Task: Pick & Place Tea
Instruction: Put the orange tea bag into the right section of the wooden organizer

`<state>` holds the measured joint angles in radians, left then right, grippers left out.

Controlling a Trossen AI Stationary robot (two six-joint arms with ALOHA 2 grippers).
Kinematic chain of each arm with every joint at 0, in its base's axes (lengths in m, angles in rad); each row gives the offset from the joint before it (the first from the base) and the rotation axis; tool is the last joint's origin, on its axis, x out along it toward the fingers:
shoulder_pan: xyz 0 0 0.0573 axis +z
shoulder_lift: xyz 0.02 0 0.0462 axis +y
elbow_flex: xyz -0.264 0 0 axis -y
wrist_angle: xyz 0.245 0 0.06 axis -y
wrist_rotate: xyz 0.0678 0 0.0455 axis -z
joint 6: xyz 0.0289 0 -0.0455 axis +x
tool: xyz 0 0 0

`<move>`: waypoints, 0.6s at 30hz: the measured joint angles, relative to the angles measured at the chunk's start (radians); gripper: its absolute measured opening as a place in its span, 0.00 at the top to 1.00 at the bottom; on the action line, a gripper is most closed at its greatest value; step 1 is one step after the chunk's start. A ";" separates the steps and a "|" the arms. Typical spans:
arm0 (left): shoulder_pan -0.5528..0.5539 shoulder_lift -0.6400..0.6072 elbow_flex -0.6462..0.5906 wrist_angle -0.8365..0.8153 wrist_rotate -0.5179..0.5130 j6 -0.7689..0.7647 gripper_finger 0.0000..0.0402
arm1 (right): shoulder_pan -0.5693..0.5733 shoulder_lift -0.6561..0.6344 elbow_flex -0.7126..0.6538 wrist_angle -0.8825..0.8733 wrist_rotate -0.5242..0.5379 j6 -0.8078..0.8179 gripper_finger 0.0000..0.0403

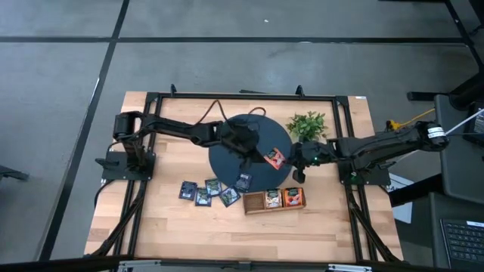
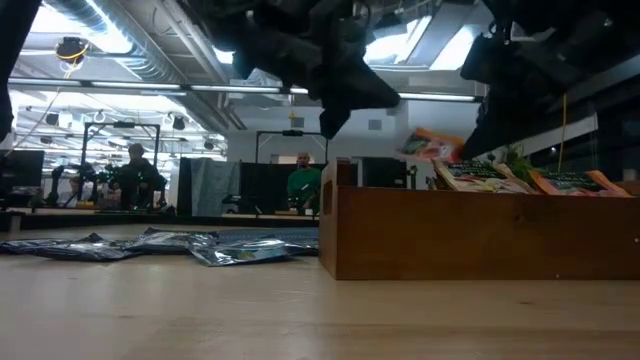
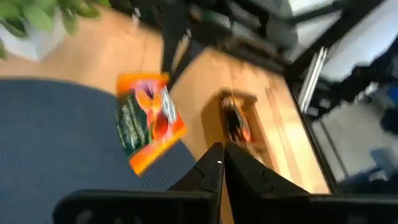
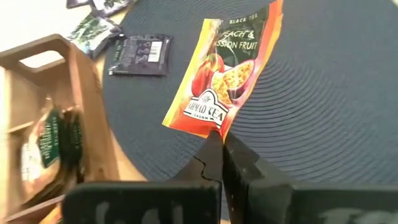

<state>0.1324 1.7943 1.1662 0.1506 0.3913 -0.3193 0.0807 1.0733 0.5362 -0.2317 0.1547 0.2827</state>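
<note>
Low view: wooden table (image 2: 300,320), people (image 2: 135,175) behind.

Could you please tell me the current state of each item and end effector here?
Right end effector: shut on orange sachet, lifted over the mat.
Left end effector: shut, empty.
Dark sachet: flat on mat.
Four dark sachets: flat on table.
Tray: two compartments filled, one empty.

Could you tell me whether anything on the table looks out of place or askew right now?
Yes: one orange sachet is tilted up off the dark round mat, pinched at a corner by the right gripper. Dark sachets lie loosely scattered beside the wooden tray.
</note>
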 joint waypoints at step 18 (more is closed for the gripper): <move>0.038 -0.075 -0.058 0.026 -0.134 -0.158 0.84 | 0.160 0.032 0.000 0.124 0.241 -0.033 1.00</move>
<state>0.1703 1.7195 1.1084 0.1768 0.2577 -0.4778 0.2403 1.1057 0.5362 -0.1075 0.3952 0.2502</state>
